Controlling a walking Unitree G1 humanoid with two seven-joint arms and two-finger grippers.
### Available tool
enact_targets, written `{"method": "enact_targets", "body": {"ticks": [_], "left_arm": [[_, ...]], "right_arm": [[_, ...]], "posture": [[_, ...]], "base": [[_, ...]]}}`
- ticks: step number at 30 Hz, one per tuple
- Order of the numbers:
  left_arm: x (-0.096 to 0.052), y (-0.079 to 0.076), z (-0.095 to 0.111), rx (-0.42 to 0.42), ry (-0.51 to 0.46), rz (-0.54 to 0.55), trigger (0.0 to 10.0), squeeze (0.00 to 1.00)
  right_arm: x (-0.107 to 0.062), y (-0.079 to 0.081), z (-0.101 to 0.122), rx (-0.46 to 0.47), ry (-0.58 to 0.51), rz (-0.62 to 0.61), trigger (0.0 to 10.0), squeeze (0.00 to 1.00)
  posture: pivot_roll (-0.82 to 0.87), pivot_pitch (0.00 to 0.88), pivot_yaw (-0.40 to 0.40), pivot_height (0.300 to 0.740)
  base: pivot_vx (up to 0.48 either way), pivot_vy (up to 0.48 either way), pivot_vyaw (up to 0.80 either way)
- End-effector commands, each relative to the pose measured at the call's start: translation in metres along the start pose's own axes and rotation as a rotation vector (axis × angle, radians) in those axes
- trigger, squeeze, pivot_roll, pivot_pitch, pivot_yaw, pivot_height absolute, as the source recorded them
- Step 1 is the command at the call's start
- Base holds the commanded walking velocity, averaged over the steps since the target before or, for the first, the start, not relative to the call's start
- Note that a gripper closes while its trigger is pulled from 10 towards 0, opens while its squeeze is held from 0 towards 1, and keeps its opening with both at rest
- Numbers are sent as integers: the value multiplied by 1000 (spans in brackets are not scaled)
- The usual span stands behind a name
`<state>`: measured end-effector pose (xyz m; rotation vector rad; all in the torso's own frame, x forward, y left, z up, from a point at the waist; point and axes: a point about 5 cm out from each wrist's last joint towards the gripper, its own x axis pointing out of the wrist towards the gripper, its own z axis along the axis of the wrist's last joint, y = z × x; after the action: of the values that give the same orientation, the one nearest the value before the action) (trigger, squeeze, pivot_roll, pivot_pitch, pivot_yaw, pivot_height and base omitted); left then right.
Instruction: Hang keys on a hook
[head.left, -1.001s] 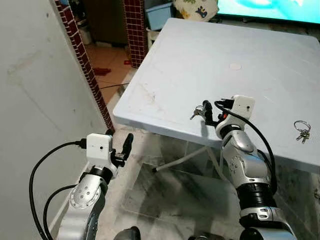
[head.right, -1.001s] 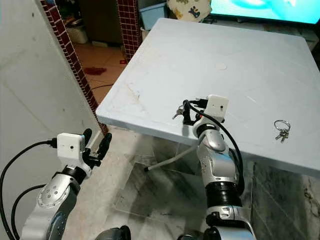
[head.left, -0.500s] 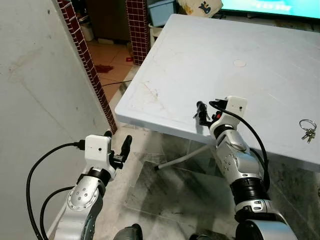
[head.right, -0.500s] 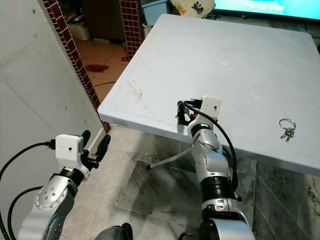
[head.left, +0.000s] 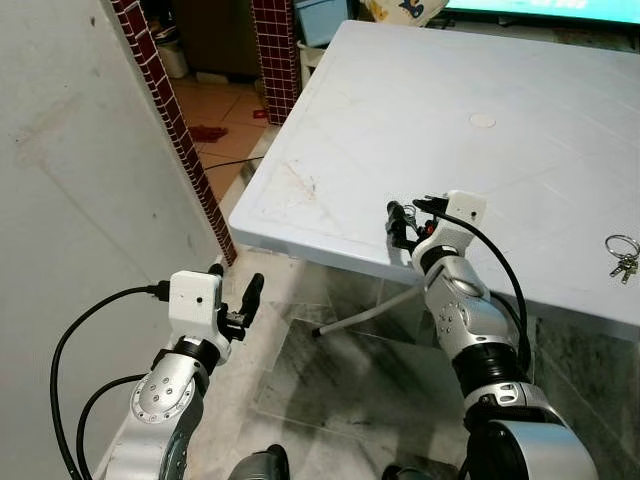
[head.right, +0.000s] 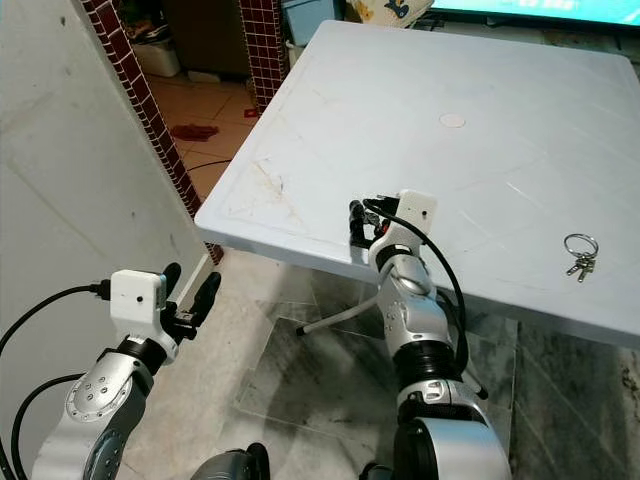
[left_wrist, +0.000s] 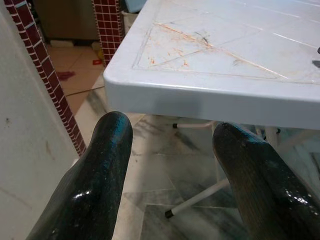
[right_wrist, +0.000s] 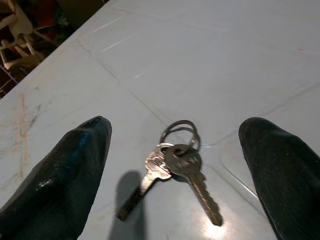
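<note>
A pale blue-white plastic table fills the upper right of the head views, its near left corner scuffed with orange-brown marks. A grey plastered wall edged with dark red brick tiles takes the left side. Marbled grey floor tiles lie below. The right gripper hovers at the table's front edge near centre frame, its black fingers spread wide around a small bunch of silver keys on a ring lying flat on the tabletop. A second silver key ring lies at the right edge. The left gripper hangs lower left, fingers apart, holding nothing.
</note>
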<state>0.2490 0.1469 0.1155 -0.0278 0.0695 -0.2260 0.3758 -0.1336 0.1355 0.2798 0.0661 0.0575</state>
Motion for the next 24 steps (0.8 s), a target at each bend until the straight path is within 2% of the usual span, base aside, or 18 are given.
{"method": "enact_targets", "body": {"ticks": [1, 5, 6, 7, 24], "left_arm": [[-3, 0, 1, 12, 6, -1, 10000, 0], [-3, 0, 2, 14, 6, 0, 10000, 0], [-3, 0, 2, 14, 6, 0, 10000, 0], [-3, 0, 2, 13, 6, 1, 10000, 0], [-2, 1, 2, 13, 8, 5, 10000, 0]], "right_arm": [[3, 5, 2, -1, -5, 11, 10000, 0], [5, 7, 3, 1, -6, 10, 9765, 0], [6, 7, 3, -2, -6, 4, 5569, 0], [7, 6, 3, -3, 0, -8, 0, 0], [11, 8, 1, 56, 28, -19, 0, 0]], "posture": [[157, 190, 80, 740], [160, 191, 78, 740], [160, 191, 78, 740], [161, 192, 75, 740], [162, 189, 75, 740]], "base": [[0, 0, 0], [0, 0, 0], [0, 0, 0], [0, 0, 0], [0, 0, 0]]}}
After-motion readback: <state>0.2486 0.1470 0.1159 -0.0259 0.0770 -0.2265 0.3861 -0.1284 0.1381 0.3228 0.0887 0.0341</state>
